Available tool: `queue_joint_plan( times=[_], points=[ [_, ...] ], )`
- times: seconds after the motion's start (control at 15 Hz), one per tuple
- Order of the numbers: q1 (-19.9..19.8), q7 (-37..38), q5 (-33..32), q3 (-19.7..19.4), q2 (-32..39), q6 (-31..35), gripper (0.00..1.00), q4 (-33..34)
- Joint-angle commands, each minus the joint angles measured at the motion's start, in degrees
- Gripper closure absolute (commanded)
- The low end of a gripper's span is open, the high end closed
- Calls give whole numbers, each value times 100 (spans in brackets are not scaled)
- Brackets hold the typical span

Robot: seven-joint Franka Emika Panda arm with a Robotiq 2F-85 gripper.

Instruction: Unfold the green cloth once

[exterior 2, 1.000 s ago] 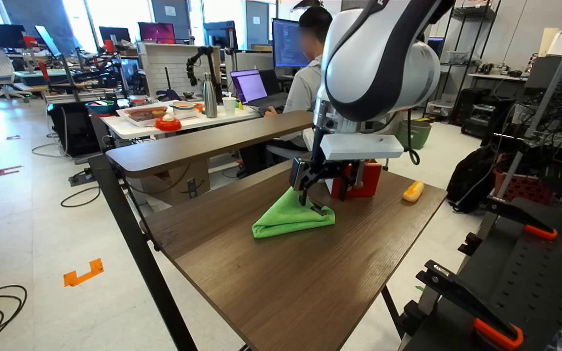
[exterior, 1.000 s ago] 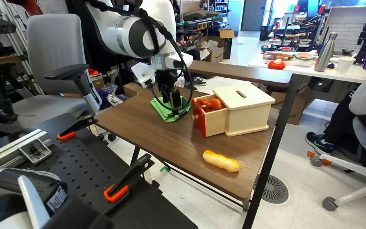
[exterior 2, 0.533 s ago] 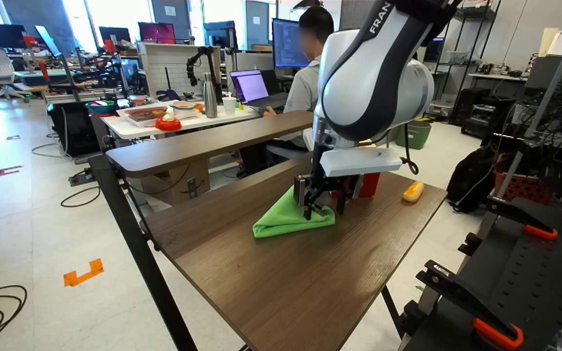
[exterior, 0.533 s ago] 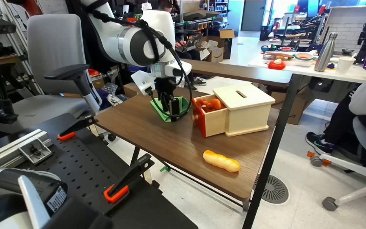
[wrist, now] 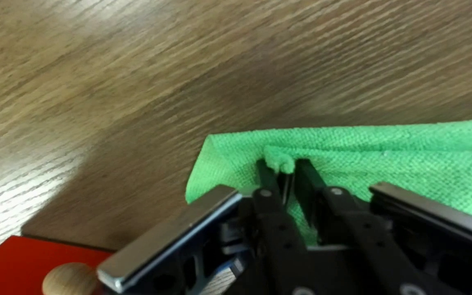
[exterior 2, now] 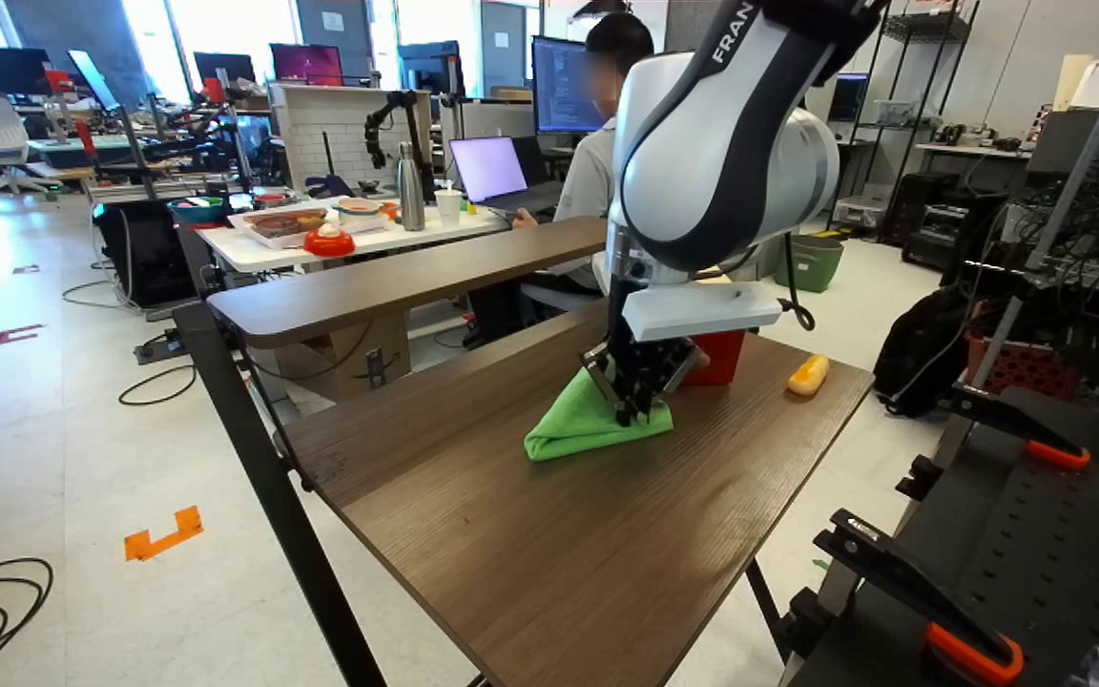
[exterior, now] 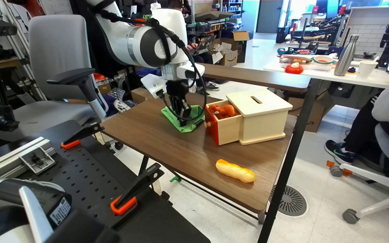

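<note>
The green cloth (exterior: 171, 116) lies folded and rumpled on the brown table, its pointed fold (exterior 2: 564, 429) flat in an exterior view. My gripper (wrist: 283, 164) reaches down onto it near one corner, fingertips at the fabric. A bunched tuft of the cloth (wrist: 279, 159) is pinched between the fingertips in the wrist view. More of the fabric (wrist: 404, 176) spreads to the right there, apart from the grip. In both exterior views the gripper (exterior 2: 633, 415) hides part of the cloth. A short dark thing (exterior: 199, 121) shows at the cloth's edge; what it is, I cannot tell.
A cream wooden box (exterior: 265, 118) stands close beside the cloth, its red-fronted drawer (wrist: 27, 266) pulled out with orange things (exterior: 228, 110) inside. A yellow bread-like roll (exterior: 235, 171) lies on the table (exterior 2: 559, 572). A raised board (exterior 2: 416, 277) runs along one table side.
My gripper has come down onto the cloth and its fingers have drawn together on a tuft. The cloth has slid a little toward the red drawer.
</note>
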Motion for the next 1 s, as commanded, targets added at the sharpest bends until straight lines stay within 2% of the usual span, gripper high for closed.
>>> queue_joint_plan(
  times=[0.0, 0.6, 0.93],
  points=[
    [192, -44, -11, -210, 121, -219, 100, 213],
    [195, -247, -93, -234, -558, -211, 99, -182],
    [139, -438, -21, -24, -937, -284, 99, -93]
  ],
)
